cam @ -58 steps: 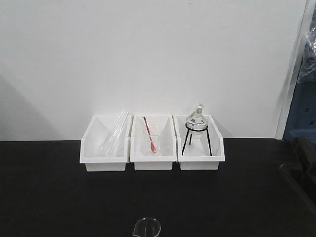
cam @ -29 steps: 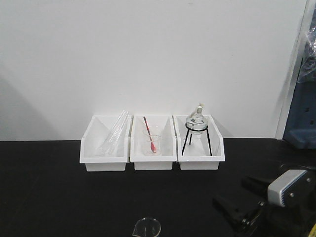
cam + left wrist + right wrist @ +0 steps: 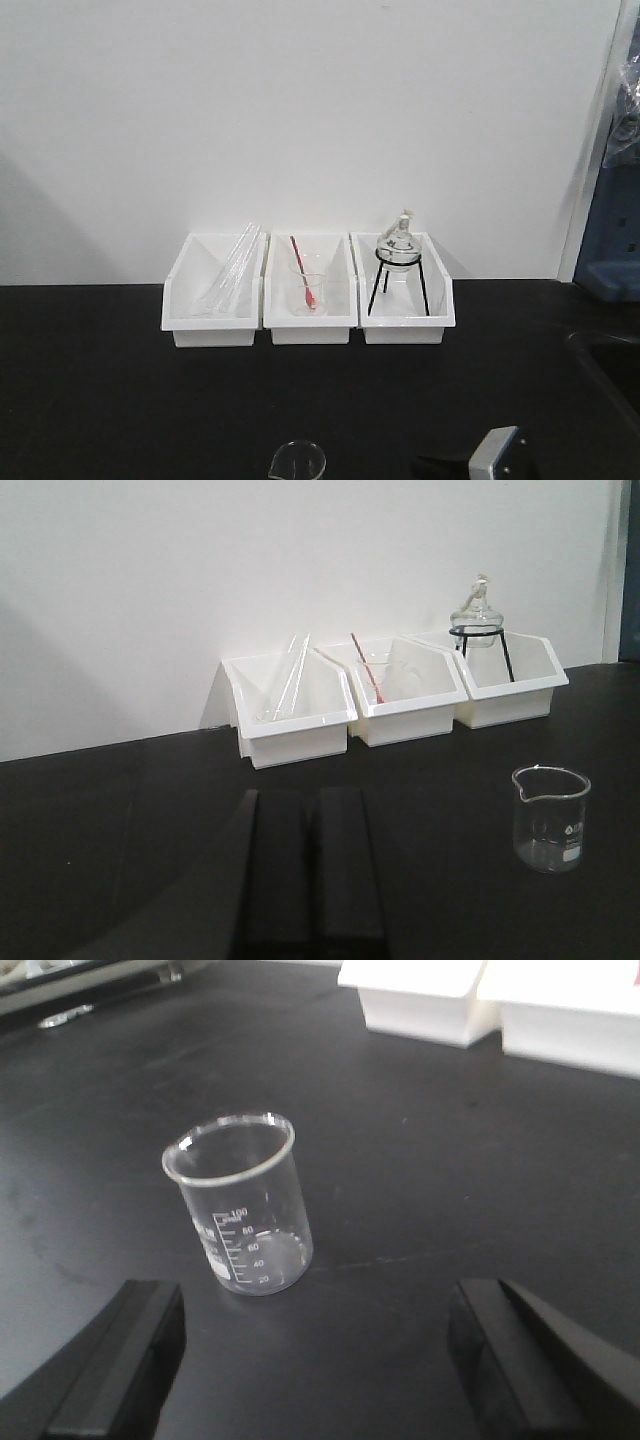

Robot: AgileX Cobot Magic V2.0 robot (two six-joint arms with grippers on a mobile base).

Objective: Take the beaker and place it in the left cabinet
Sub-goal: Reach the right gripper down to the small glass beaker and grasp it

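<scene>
- The beaker (image 3: 240, 1210) stands upright on the black table (image 3: 430, 1150), mouth up, graduation marks facing my right wrist camera. There is bare table on every side of it, so a side-on grasp looks possible.
- It is well apart from the three white bins (image 3: 308, 333) at the wall. These hold test tubes (image 3: 232, 268), a smaller beaker with a red-tipped tool (image 3: 308, 288) and a flask on a black tripod (image 3: 400, 262). None of them crowds the approach.
- My right gripper (image 3: 315, 1305) sits low, about level with the glass and facing it. I judge this to be the approach for the pick.
- Its fingers (image 3: 120, 1360) are spread wide, with nothing between them and nothing touched.
- The beaker is just ahead of the tips and nearer the finger on the picture's left. I would centre on it before closing, because an off-centre squeeze could shove or tip smooth glass.
- My left gripper (image 3: 312, 802) is well above the table with its fingers pressed together side by side, holding nothing. The beaker is off to its right, well apart. I judge this arm to be parked out of the way.
- I cannot pick out the left cabinet for certain. A grey edge shows at the top left of the right wrist view, but I cannot tell what it is.
</scene>
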